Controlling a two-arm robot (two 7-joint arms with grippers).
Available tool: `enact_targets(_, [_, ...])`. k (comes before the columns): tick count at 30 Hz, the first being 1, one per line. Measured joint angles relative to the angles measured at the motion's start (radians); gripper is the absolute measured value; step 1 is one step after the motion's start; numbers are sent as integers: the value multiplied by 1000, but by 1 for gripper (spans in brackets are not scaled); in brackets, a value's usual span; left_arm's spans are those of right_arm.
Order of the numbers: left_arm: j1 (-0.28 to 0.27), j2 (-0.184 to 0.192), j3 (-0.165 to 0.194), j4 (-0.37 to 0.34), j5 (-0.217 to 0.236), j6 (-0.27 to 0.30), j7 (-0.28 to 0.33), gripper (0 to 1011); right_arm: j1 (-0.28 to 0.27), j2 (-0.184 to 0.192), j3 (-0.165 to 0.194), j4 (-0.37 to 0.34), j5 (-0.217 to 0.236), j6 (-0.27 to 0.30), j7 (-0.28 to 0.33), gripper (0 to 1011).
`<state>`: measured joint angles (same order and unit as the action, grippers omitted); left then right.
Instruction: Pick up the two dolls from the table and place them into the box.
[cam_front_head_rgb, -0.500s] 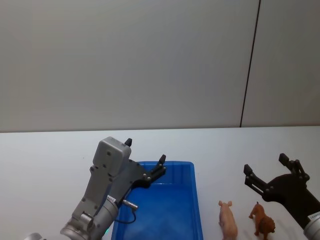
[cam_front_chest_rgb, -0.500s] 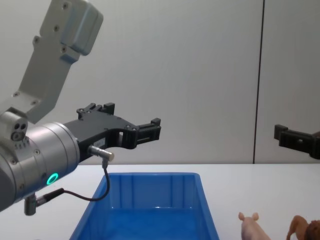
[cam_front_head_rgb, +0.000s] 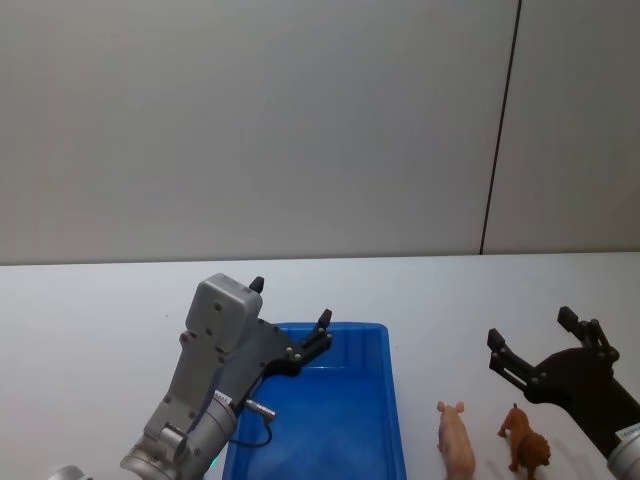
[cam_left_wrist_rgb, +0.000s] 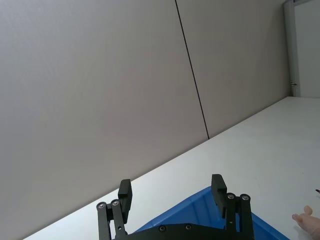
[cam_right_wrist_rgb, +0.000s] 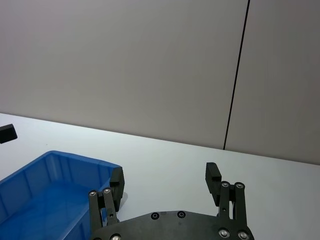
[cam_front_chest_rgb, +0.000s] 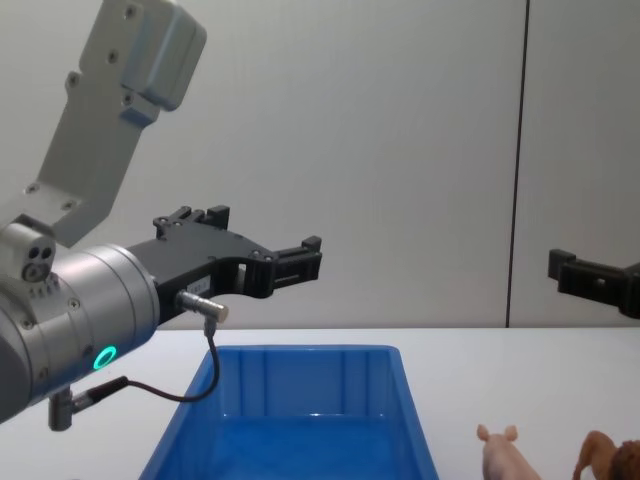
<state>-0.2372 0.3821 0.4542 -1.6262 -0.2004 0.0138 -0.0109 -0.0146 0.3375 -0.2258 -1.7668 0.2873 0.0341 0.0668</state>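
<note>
Pink pig (cam_front_head_rgb: 456, 440) and brown lion (cam_front_head_rgb: 525, 448) stand side by side on table (cam_front_head_rgb: 90, 320), just R of blue box (cam_front_head_rgb: 398, 420), not touching it. Your L gripper (cam_front_head_rgb: 291, 301) hangs over box, fingers spread apart. R gripper (cam_front_head_rgb: 531, 327) hovers above pig and lion, likewise spread.

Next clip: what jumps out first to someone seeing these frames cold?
The bright blue rectangular plastic bin sits front and centre on the white table, nothing visible inside it, with the left gripper open above its left side. To the bin's right, the pale pink plastic pig and the reddish-brown lion-like figurine stand side by side, and the right gripper hovers open up beside them.
</note>
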Motion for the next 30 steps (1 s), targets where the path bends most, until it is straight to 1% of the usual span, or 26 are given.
enact_targets(11, [0, 0, 0, 0, 0, 0, 0, 1002, 0, 0, 1, 0, 0, 0, 1, 1001])
enact_targets(16, [0, 0, 0, 0, 0, 0, 0, 1002, 1, 9, 9, 2, 12, 6, 15, 1001])
enact_targets(21, [0, 0, 0, 0, 0, 0, 0, 1002, 0, 22, 19, 2, 30, 24, 36, 1001])
enact_targets(25, [0, 0, 0, 0, 0, 0, 0, 1002, -6, 43, 32, 3, 56, 57, 66, 1001])
enact_targets(27, [0, 0, 0, 0, 0, 0, 0, 1002, -8, 47, 35, 3, 59, 63, 69, 1001])
enact_targets(30, [0, 0, 0, 0, 0, 0, 0, 1002, -14, 61, 42, 5, 72, 86, 89, 1001])
